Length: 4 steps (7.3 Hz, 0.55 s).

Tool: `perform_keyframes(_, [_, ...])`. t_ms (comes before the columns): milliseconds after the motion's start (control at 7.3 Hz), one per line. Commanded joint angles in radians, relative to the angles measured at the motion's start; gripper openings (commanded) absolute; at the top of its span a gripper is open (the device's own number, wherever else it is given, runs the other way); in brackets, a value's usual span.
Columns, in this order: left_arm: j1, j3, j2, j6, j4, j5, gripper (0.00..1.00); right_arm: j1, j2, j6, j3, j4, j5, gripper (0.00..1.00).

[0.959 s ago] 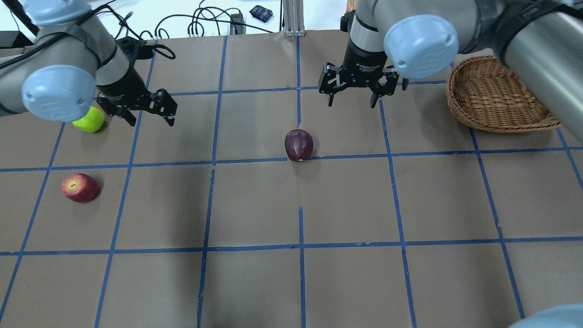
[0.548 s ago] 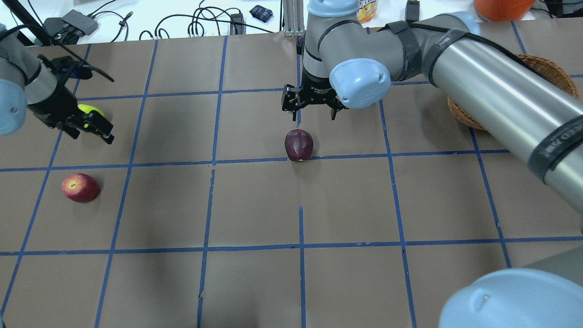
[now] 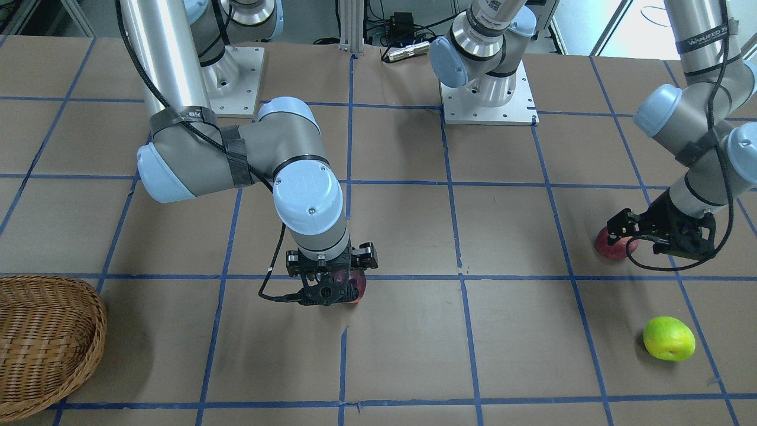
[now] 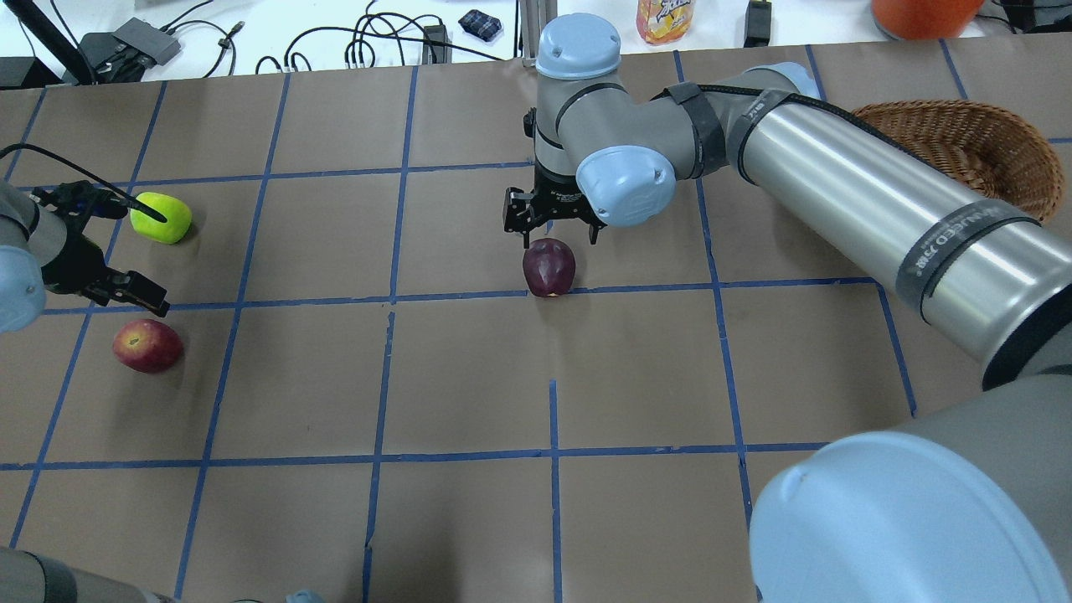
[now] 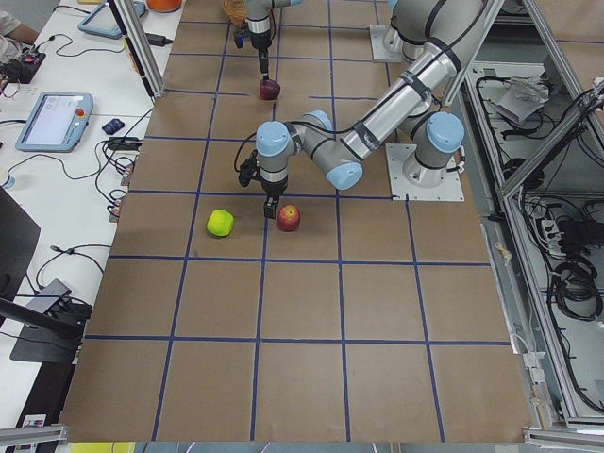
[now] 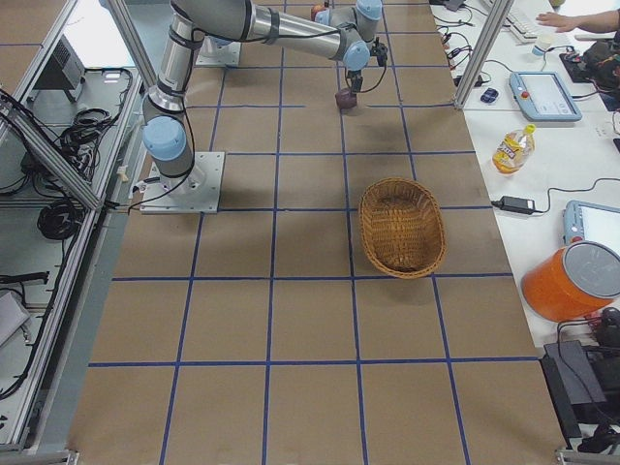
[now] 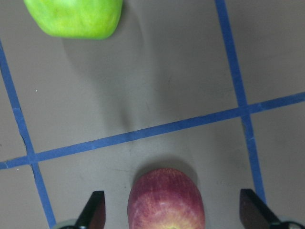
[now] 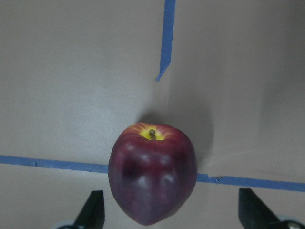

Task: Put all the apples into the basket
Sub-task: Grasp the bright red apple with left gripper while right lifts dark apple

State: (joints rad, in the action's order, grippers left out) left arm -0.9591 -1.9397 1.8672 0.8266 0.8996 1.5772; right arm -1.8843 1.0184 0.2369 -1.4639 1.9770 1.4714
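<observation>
Just below spread right hand (image 4: 550,236): maroon apple (image 4: 548,268).

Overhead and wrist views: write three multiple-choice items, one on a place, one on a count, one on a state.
1. The right gripper is right over:
A. the dark red apple
B. a bottle
C. a cable
2. How many apples are in the basket?
A. one
B. none
C. three
3. The left gripper is:
A. shut on a cable
B. shut, empty
C. open

1 A: the right wrist view frames that apple between the fingers.
2 B: the exterior right view shows the basket bare inside.
3 C: the left wrist view shows its fingers apart, with the light red apple between them.
</observation>
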Motion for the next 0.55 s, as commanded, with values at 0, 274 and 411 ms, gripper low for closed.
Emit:
perform_keyframes(0, [0.003, -0.045, 0.049, 0.000, -0.059, 0.058, 1.00, -0.002, -0.038, 0.002, -0.001, 0.029, -0.003, 1.00])
perform_keyframes(274, [0.002, -0.047, 0.072, -0.001, -0.062, 0.086, 1.00, -0.004, -0.058, -0.005, -0.001, 0.034, -0.031, 1.00])
perform_keyframes(411, [0.002, -0.045, 0.078, 0.000, -0.067, 0.078, 0.68, -0.004, -0.061, -0.007, -0.012, 0.036, -0.029, 1.00])
